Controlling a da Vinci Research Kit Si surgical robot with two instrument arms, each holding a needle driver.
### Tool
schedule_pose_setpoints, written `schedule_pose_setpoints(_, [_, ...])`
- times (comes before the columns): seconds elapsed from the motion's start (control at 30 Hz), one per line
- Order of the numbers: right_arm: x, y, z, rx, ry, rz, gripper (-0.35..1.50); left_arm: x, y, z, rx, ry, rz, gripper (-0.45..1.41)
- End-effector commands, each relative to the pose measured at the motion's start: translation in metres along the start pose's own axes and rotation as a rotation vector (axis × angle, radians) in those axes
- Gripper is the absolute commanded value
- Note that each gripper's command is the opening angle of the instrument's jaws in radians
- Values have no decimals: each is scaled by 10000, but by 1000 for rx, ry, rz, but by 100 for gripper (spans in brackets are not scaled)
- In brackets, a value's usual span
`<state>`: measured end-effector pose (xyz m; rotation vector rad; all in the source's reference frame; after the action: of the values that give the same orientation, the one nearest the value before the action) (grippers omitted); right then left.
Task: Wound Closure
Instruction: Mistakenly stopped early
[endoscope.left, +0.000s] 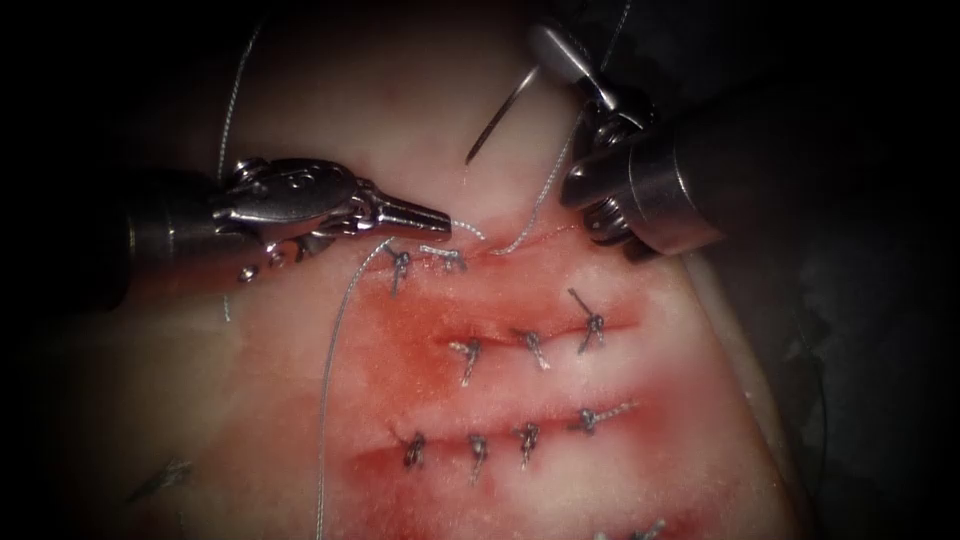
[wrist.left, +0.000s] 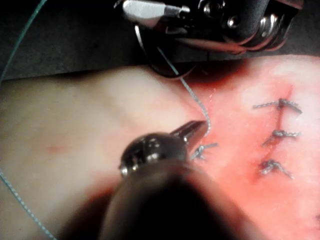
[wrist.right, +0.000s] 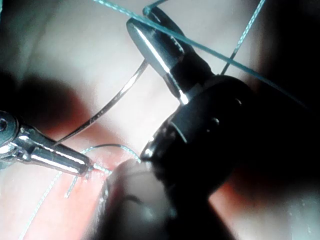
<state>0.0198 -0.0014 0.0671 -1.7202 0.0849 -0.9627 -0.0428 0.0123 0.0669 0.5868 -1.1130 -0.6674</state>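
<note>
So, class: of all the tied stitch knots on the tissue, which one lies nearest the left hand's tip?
The knot right under the left hand, second in the top row; its neighbour sits further left, the rest lower.

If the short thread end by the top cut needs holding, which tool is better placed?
Probably the left tool: its shut jaws sit at the thread by the top cut. The right tool is shut on the needle, clear of the tissue.

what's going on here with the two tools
The right tool holds the needle near its blunt end, lifted clear of the tissue. The left tool is shut on the thread at the top cut, beside finished knots. Two lower cuts are already stitched.
</note>
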Motion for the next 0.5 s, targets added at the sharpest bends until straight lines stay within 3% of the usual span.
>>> schedule_pose_setpoints(0.03, [9,0,3,-2,-1,2,-35,-4,6,7,0,-3,3,-6])
schedule_pose_setpoints(0.5, [9,0,3,-2,-1,2,-35,-4,6,7,0,-3,3,-6])
